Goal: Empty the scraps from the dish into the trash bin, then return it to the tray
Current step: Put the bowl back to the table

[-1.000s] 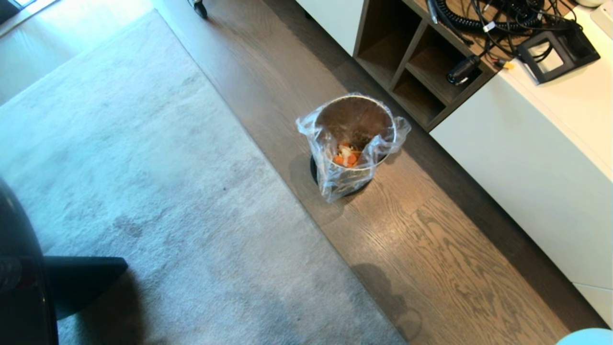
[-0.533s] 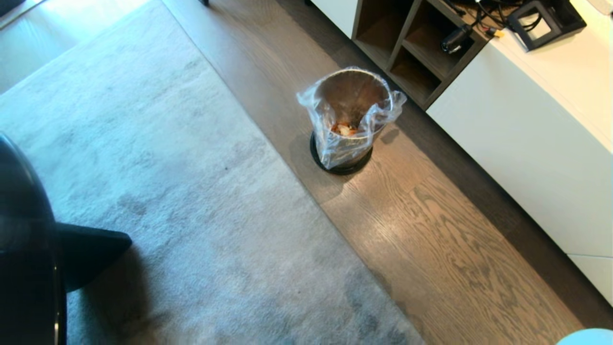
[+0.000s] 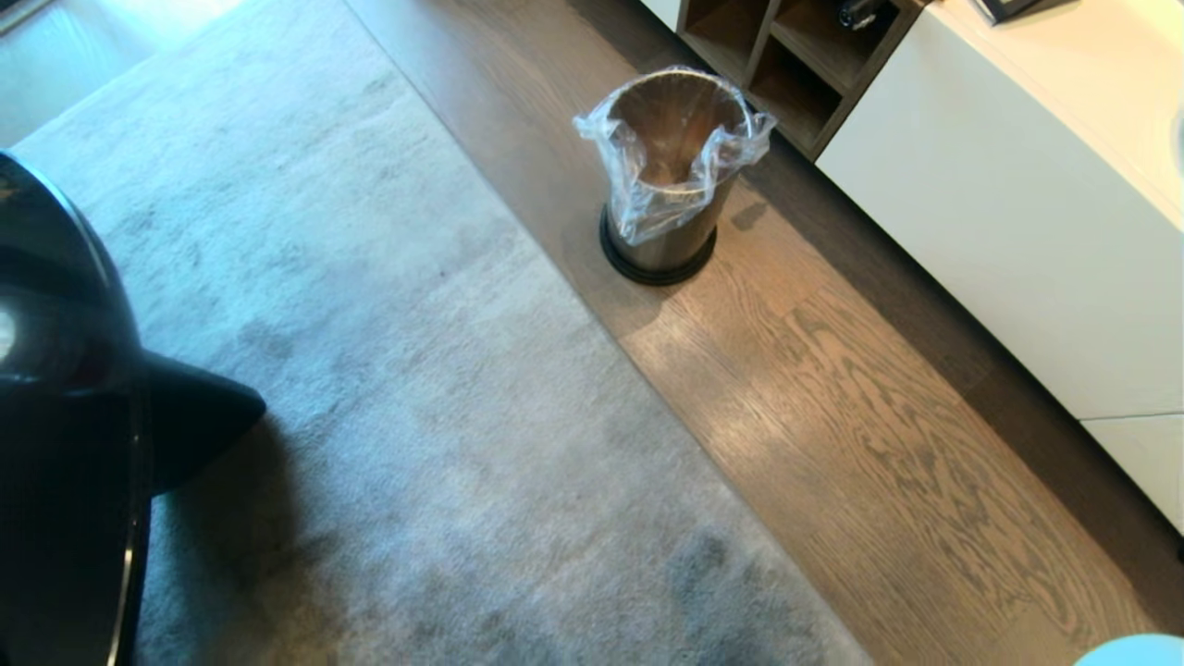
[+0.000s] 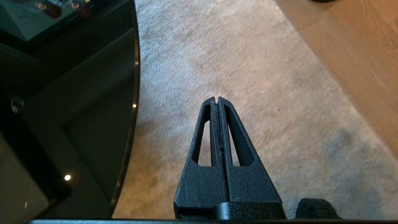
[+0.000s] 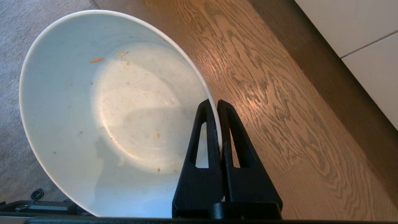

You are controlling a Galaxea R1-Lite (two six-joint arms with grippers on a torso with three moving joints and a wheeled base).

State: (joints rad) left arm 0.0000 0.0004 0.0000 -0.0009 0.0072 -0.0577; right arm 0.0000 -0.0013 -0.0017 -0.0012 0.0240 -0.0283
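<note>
One rim pinch is carrying the nearly emptied dish (image 5: 108,109): the right gripper (image 5: 216,104) is clenching its wall above the floor; the left gripper (image 4: 217,100) is hanging clenched, empty; jolts risk slippage.

Floor: brown wood-grain boards (image 3: 860,435), sunlit patch. Rug: pale grey, short pile (image 3: 398,388), lying along the boards' edge. Cabinet: white-fronted, low (image 3: 1008,213), with open wooden cubbyholes (image 3: 786,55). Table: dark glass top, curved edge (image 4: 77,102).
</note>
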